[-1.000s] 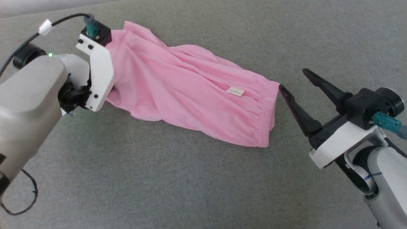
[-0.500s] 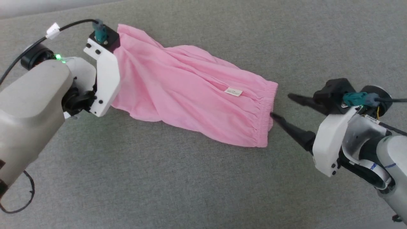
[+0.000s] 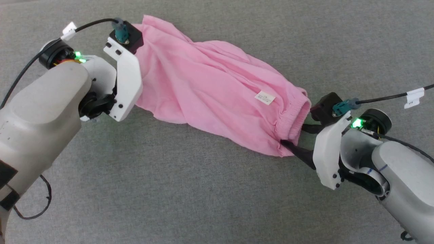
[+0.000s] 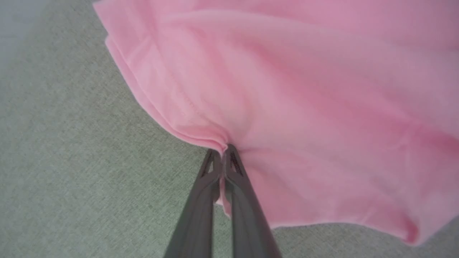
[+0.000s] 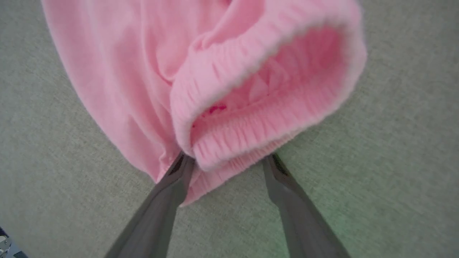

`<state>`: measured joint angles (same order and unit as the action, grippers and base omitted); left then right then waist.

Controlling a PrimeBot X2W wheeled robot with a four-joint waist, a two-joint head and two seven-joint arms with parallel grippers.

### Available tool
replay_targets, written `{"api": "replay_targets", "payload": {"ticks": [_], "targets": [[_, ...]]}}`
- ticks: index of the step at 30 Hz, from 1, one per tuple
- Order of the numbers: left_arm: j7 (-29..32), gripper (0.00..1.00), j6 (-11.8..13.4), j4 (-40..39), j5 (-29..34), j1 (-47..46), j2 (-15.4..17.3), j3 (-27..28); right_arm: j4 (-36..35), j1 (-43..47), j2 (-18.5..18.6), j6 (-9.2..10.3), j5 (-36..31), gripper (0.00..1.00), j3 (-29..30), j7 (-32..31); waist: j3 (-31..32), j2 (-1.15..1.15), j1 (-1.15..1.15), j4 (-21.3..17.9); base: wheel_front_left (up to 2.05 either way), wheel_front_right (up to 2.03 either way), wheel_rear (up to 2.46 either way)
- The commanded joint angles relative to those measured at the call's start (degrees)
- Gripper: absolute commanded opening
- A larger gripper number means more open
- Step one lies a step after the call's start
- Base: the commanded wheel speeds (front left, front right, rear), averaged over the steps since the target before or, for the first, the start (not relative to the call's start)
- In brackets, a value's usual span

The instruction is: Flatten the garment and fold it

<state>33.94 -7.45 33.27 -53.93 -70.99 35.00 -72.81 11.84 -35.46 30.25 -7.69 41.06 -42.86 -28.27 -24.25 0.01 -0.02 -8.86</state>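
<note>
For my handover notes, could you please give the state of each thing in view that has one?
Light pink thin cotton shorts: wrinkled, bunched lengthwise, not folded, lying on the grey fabric surface.
Gathered elastic waistband: gaping open.
Left end effector: shut on the shorts' edge.
Right end effector: open, astride the waistband's edge.

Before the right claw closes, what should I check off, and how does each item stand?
1. Left claw shut on the hem of the shorts: ok.
2. Right claw open, one finger on each side of the waistband end: ok.
3. Both waistband layers inside that bite: cannot tell.
4. Shorts lying flat: not ok, bunched and creased.
5. White label facing up: ok.
</note>
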Motion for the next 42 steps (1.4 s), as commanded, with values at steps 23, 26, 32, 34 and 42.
{"api": "replay_targets", "payload": {"ticks": [23, 26, 32, 34, 42], "targets": [[-16.42, 0.00, 0.23, -2.59, -2.69, 9.93, 2.92, 0.53, -4.91, 1.06, 11.30, 0.20, 10.40, 0.00, -2.39, 9.66, 8.86, -0.01, 0.02, 4.51, 0.00, 0.00, 0.00], [-18.55, 0.00, 1.34, -5.58, -2.20, 13.21, 3.81, 0.40, -5.97, 3.23, 13.51, 0.20, 12.88, 0.00, -1.89, 8.79, 9.98, -0.01, 0.02, 5.89, 0.00, 0.00, 0.00], [-23.78, 0.00, 5.98, -12.96, -3.47, 23.08, 6.95, 0.81, -7.10, 6.47, 14.78, 0.20, 15.83, 0.00, -3.46, 7.58, 11.56, -0.01, 0.02, 6.38, 0.00, 0.00, 0.00], [-25.24, 0.00, 7.81, -15.56, -3.94, 26.14, 7.77, 0.82, -7.47, 7.41, 15.17, 0.20, 17.09, 0.00, -4.03, 7.40, 12.14, -0.01, 0.02, 6.60, 0.00, 0.00, 0.00], [-27.38, 0.00, 13.75, -25.72, -3.70, 34.21, 12.35, 0.58, -9.29, 11.07, 19.21, 0.20, 21.67, 0.00, -5.29, 7.15, 14.87, -0.01, 0.02, 7.92, 0.00, 0.00, 0.00]]}}
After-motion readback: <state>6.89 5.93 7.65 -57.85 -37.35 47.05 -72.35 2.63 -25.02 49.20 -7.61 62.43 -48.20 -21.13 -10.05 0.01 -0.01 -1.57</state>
